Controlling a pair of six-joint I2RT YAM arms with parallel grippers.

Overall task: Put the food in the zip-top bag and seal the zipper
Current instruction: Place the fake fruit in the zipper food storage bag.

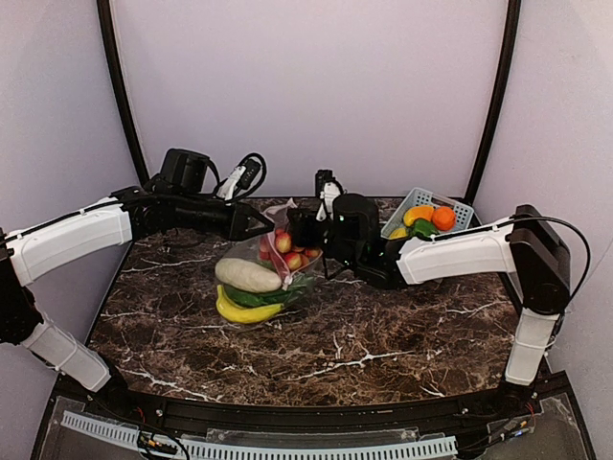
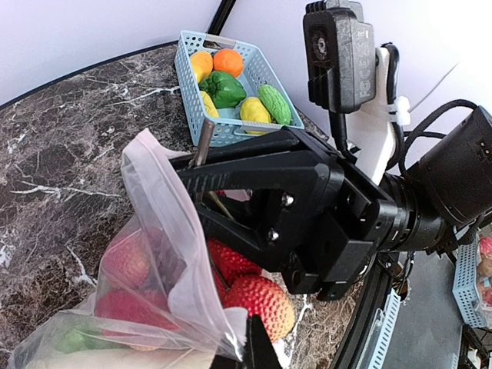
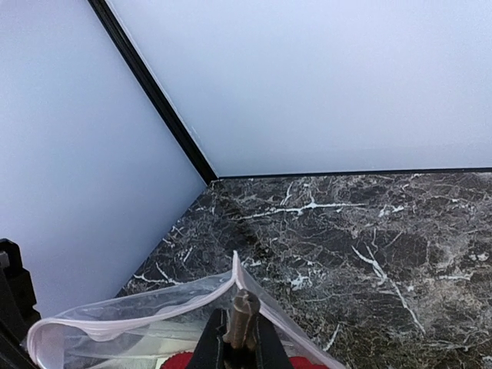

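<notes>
The zip-top bag (image 1: 281, 213) stands on the table's middle with its mouth raised between my two grippers. Through the plastic I see a white vegetable (image 1: 247, 275), a yellow banana bunch (image 1: 244, 312), green vegetables (image 1: 273, 295) and red fruits (image 1: 287, 254). My left gripper (image 1: 261, 223) is shut on the bag's left mouth edge; one finger shows against the plastic in the left wrist view (image 2: 255, 344). My right gripper (image 1: 299, 228) is shut on the brown stem of the red fruits at the bag's mouth, seen in the right wrist view (image 3: 242, 332). The mouth gapes open. Red fruits (image 2: 265, 304) lie at the opening.
A blue slatted basket (image 1: 460, 206) at the back right holds more toy produce; it also shows in the left wrist view (image 2: 231, 132). The dark marble table (image 1: 364, 345) reaches the black frame posts and pale walls.
</notes>
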